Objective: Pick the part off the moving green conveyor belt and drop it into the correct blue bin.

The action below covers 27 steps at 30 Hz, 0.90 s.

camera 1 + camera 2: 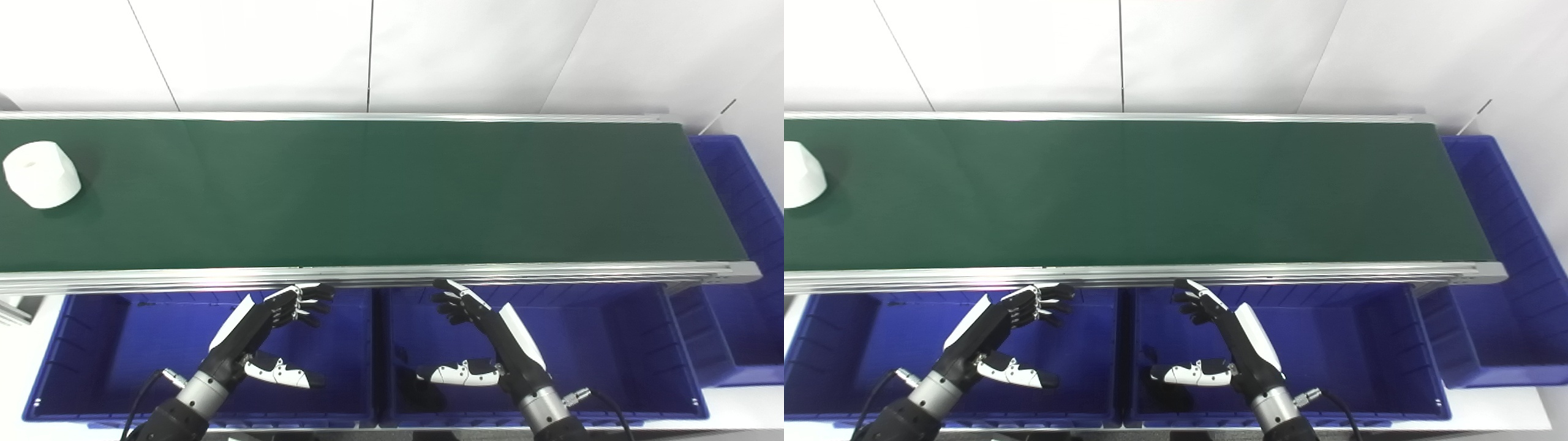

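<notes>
Two hands are waiting with nothing in them: the left hand (269,334) and right hand (484,337) are hovering open over the blue bins (92,343). The white part (41,174), maybe a cup-like shape, is sitting far left on the green conveyor belt (392,196), out of reach.

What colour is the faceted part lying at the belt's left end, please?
White; the faceted part shows best in the left eye view.

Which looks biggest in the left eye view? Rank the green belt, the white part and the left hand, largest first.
1. Green belt, by far the largest.
2. Left hand, clearly bigger than the white part.
3. White part.
</notes>
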### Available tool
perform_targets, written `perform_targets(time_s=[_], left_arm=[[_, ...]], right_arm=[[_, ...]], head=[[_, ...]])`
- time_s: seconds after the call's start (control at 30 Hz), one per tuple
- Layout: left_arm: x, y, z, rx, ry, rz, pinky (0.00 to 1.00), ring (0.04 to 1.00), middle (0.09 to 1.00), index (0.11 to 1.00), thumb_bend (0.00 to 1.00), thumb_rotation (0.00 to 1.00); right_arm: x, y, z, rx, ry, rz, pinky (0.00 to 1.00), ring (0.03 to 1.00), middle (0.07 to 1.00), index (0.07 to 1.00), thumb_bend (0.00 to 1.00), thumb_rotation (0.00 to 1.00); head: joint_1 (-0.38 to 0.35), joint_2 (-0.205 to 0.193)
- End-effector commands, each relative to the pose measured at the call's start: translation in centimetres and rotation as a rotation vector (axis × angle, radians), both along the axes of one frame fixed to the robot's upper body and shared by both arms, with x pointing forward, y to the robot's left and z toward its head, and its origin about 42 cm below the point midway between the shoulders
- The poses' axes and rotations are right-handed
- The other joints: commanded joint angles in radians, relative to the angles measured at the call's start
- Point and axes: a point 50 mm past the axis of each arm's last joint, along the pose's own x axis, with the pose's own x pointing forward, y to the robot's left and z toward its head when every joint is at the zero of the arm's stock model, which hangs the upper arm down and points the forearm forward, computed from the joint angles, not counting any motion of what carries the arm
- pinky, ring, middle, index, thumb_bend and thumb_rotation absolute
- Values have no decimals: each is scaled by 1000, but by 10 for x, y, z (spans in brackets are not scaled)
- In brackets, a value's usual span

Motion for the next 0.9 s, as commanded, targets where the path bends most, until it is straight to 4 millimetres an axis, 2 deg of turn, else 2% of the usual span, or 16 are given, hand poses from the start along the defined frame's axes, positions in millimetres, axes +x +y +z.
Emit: perform_targets(time_s=[0.0,0.87], left_arm=[[4,-1,8,-18,-57,0,635,737,801,777,847,193],[4,2,6,-11,-52,10,633,732,795,776,843,192]], right_arm=[[0,-2,8,20,-70,9,739,780,821,878,738,248],[1,0,4,-1,-60,16,727,779,815,871,745,294]], head=[[3,-1],[4,-22]])
